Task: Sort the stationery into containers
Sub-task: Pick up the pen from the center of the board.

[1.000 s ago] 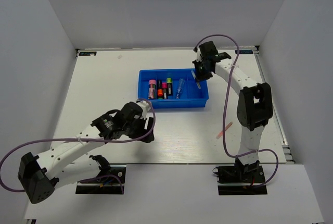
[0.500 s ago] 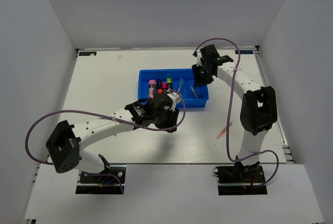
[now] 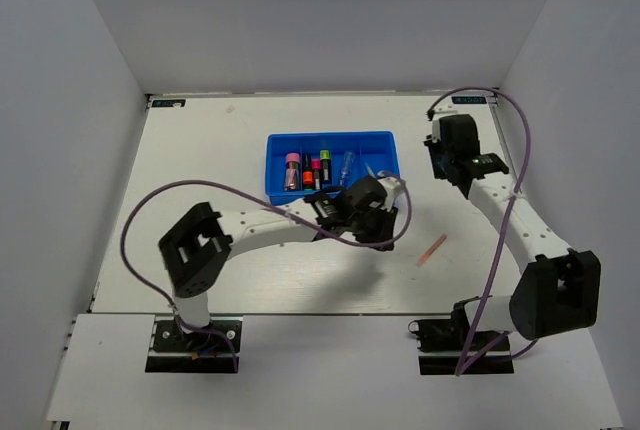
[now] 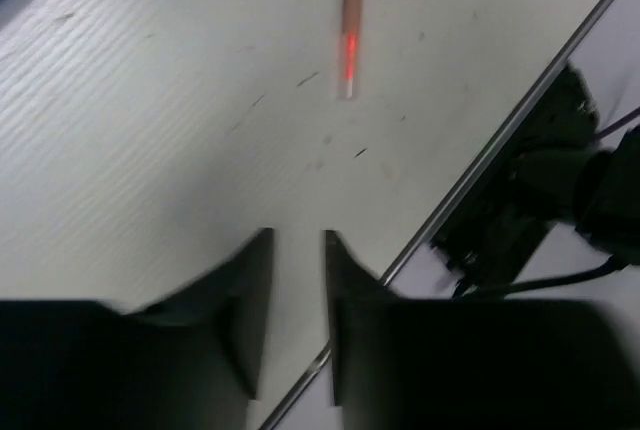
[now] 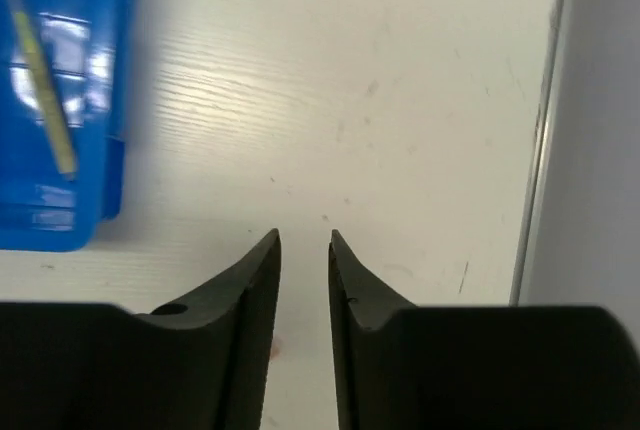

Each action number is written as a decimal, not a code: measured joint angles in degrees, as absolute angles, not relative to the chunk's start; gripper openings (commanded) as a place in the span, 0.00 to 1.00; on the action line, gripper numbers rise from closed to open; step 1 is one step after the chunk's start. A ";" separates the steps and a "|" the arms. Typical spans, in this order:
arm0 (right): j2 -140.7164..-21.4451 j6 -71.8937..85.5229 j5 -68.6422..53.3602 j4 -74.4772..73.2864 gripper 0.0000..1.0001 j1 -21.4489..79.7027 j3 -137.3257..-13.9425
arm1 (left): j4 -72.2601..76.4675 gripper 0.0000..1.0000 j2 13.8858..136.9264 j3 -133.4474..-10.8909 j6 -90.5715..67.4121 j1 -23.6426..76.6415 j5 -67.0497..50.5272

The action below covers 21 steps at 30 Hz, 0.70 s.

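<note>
The pink stick (image 3: pixel 432 249) lies alone on the white desk (image 3: pixel 200 200), right of centre in the top view and well apart from the blue tray (image 3: pixel 330 135). The left end effector (image 3: pixel 383 227) sits just below the tray's lower right corner, to the left of the stick and not touching it. In the left wrist view, the stick (image 4: pixel 350 20) lies at the top of the frame, ahead of the end effector (image 4: pixel 297 240). The two fingers there are drawn almost together, with only a thin strip of desk between them, and they grip nothing.

The right end effector (image 3: pixel 443 150) hangs over bare desk to the right of the tray. In its wrist view, the fingers of this end effector (image 5: pixel 303 240) are likewise nearly closed and empty. The tray (image 5: pixel 100 50) fills the upper left of that frame, and a pale-yellow stick (image 5: pixel 45 80) lies lengthwise inside it.

From above, the tray's middle compartments hold several highlighters (image 3: pixel 308 172) side by side. The blue-and-white tube (image 3: pixel 346 165) rests just to their right.
</note>
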<state>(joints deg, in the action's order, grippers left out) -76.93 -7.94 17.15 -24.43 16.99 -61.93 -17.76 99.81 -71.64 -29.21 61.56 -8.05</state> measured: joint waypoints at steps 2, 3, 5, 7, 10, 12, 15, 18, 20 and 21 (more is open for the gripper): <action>-75.96 -7.88 17.63 -25.71 0.41 14.09 -61.98 | -17.52 0.67 105.16 -76.69 -29.47 62.39 -9.08; -75.29 -7.79 17.61 -26.87 0.44 12.73 -61.63 | -17.34 0.72 107.87 -79.48 -29.67 62.76 -9.63; -71.68 -7.73 17.15 -27.29 0.45 10.63 -58.17 | -16.82 0.74 112.31 -83.79 -29.65 63.42 -10.13; -66.74 -7.55 16.43 -29.98 0.45 8.88 -54.63 | -17.87 0.74 116.18 -88.20 -29.36 64.14 -10.07; -61.60 -6.63 15.14 -33.39 0.46 7.11 -53.08 | -17.85 0.74 121.27 -94.17 -28.12 65.32 -9.56; -59.02 -5.93 13.96 -34.20 0.46 6.26 -52.64 | -17.87 0.74 123.44 -96.40 -26.98 66.19 -8.29; -57.04 -4.54 11.86 -34.89 0.46 5.34 -52.10 | -17.65 0.73 125.47 -98.02 -24.71 67.81 -4.64; -56.12 -3.09 10.31 -35.24 0.48 4.67 -50.76 | -17.61 0.67 126.67 -98.39 -22.90 68.86 -0.82; -55.31 -2.46 9.74 -35.59 0.48 4.03 -49.69 | -17.43 0.62 127.35 -98.41 -22.00 69.23 1.10; -54.87 -2.13 9.39 -35.79 0.48 3.81 -49.21 | -17.43 0.60 127.83 -98.43 -21.54 69.30 1.74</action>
<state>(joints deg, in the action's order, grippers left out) -54.87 -2.13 9.39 -35.79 3.81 -49.21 -17.43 127.83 -98.43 -21.54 69.30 1.74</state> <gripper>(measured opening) 0.475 0.635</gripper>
